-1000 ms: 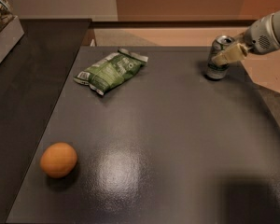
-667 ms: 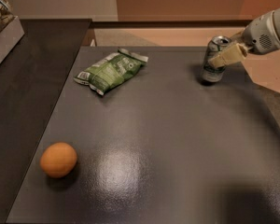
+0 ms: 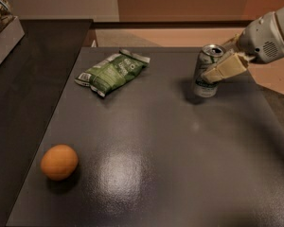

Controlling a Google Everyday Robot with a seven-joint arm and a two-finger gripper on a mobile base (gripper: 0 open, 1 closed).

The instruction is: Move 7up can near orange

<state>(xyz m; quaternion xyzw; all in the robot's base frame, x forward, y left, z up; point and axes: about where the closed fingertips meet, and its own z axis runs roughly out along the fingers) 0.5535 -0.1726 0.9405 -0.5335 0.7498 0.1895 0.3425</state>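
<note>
A dark, matte-grey table (image 3: pixel 180 174) fills most of the view, its top smooth enough to carry a soft, pale sheen near the middle. Behind it runs a warm brown wall (image 3: pixel 180 1).

At the table's far right, a flat, cream-coloured finger (image 3: pixel 226 68) lies slantwise across the front of the 7up can (image 3: pixel 203 83), and a second beige piece shows just behind the can's rim. The gripper (image 3: pixel 213 63) is closed around the can's upper half, holding it. The can is a small cylinder of silver aluminium with a green band and print low on its side and a shiny silver top with the pull tab visible; it leans slightly, top toward the right. Its base hangs a little above the table surface over a dark shadow. Beyond the fingers, a rounded white plastic wrist housing (image 3: pixel 267 34) with a small perforated patch reaches in from the right edge.

Well apart from the can, at the far left-centre of the table, lies a crinkled green-and-white snack bag (image 3: pixel 112 71) — flat, with crimped ends. The orange (image 3: pixel 59 162) rests near the front left corner — round, smooth, and evenly coloured.
</note>
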